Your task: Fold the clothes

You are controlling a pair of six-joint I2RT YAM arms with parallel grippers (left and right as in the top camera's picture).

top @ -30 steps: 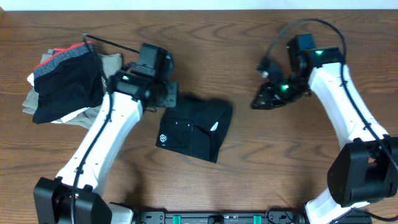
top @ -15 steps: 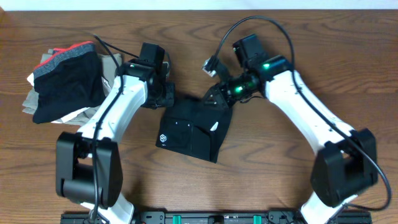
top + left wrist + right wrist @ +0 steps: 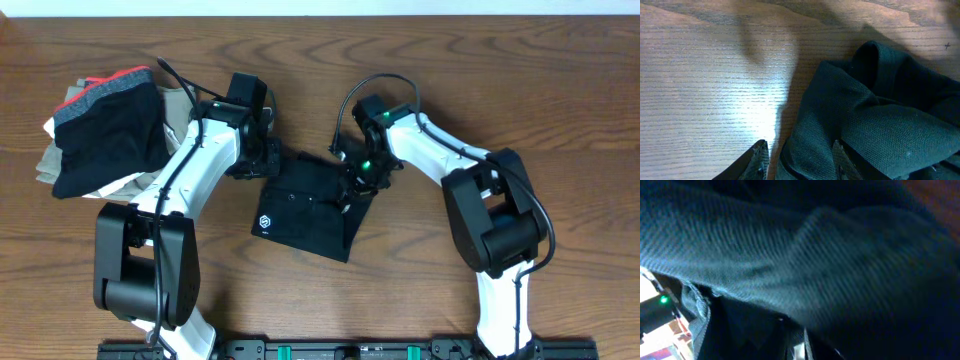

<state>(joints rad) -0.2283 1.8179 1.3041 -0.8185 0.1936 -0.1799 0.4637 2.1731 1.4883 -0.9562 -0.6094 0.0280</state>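
1. The clothes [image 3: 305, 210] lie as a black folded bundle in the middle of the table [image 3: 450, 290]. A white hexagon logo [image 3: 262, 224] faces up at the bundle's near-left corner.
2. The left gripper [image 3: 262, 160] is down at the bundle's far-left corner, and the white arm slants in from the near left.
3. From the left wrist, its fingers [image 3: 760, 152] stand apart with the rumpled edge of the fabric between them. Whether they really squeeze it, I cannot tell.
4. The right gripper [image 3: 357, 182] sits right on the far-right edge of the clothes, with a green light glowing just above it.
5. The right wrist view is dark weave and almost nothing else, pressed up close. Whether that gripper is spread or pressed together, I cannot tell.
6. So the two grippers are at opposite ends of the bundle's far edge.
7. Far left, well apart from the bundle, sits a pile [image 3: 100, 135]: a black garment with a grey band and red trim on top of beige ones.
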